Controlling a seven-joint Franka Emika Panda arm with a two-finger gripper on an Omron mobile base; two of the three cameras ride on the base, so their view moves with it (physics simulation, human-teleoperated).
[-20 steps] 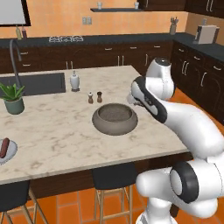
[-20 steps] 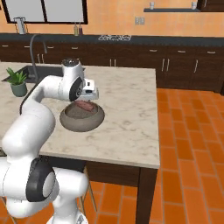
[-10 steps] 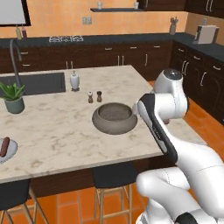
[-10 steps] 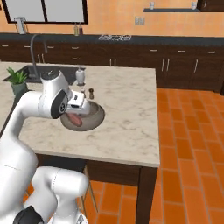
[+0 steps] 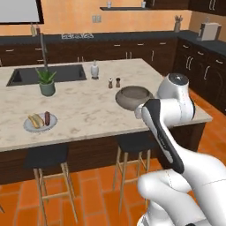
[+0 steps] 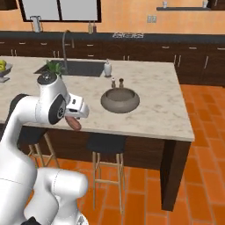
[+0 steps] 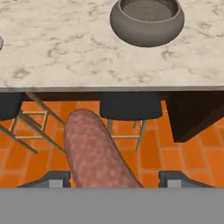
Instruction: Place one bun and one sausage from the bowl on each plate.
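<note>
My gripper (image 6: 72,119) is shut on a reddish-brown sausage (image 6: 74,125), held out in front of the island's near edge and over the orange floor. In the hand view the sausage (image 7: 94,153) rises between the two fingertips of the gripper (image 7: 114,179). The wide grey-brown bowl (image 5: 133,97) stands on the marble counter, ahead of the hand (image 7: 146,22) and apart from it (image 6: 120,100). What I see of its inside is plain grey. Far left on the counter lies a plate (image 5: 42,129) carrying a bun (image 5: 34,120) and a second sausage (image 5: 47,118).
Two stools (image 5: 46,156) (image 5: 132,141) stand under the counter's front edge. A potted plant (image 5: 45,81), a sink (image 5: 46,73), a white bottle (image 5: 94,69) and two small shakers (image 5: 114,82) are further back. A footed fruit bowl (image 6: 3,68) sits far left.
The camera has moved, so the whole scene has shifted. The hand has come up out of the bowl with the sausage and swung back past the counter's front edge.
</note>
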